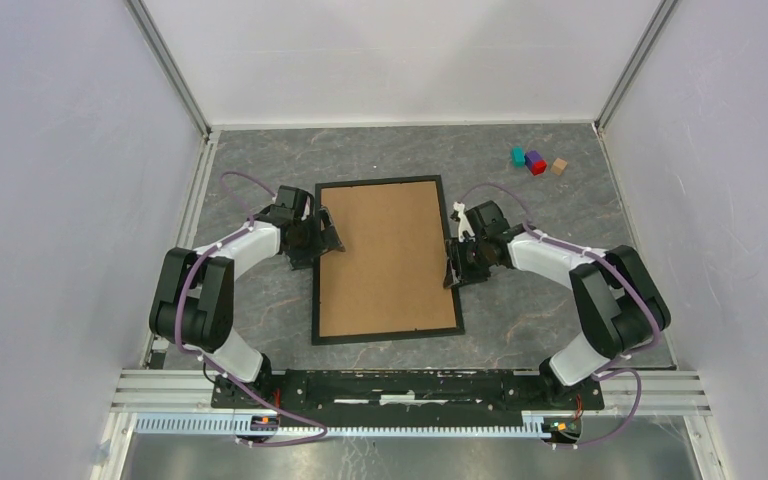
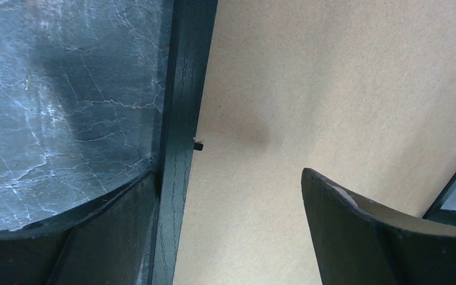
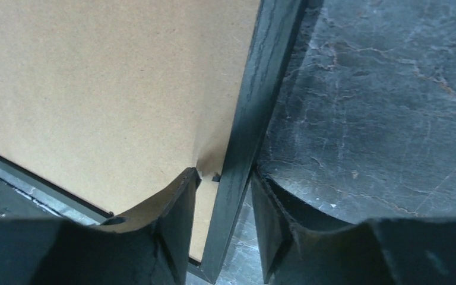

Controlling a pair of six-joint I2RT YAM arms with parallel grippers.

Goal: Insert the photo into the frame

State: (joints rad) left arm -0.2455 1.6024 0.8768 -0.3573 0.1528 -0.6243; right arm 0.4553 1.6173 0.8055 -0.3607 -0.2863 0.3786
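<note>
The left gripper (image 1: pixel 325 240) gapes wide astride the left rail of the frame (image 1: pixel 390 335); the right gripper (image 1: pixel 453 268), jaws partly apart, brackets the right rail without clamping it. The frame lies flat mid-picture, brown backing board (image 1: pixel 385 255) up, on the grey marbled table (image 1: pixel 260 310) between white walls (image 1: pixel 400 60). Wrist views alone show a small black tab (image 2: pixel 198 145) at each rail; the top view alone shows coloured blocks (image 1: pixel 535 160), upper right.

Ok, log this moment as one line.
left gripper: open, astride frame left rail; right gripper: open, astride right rail; backing board: in frame; photo: unseen
</note>
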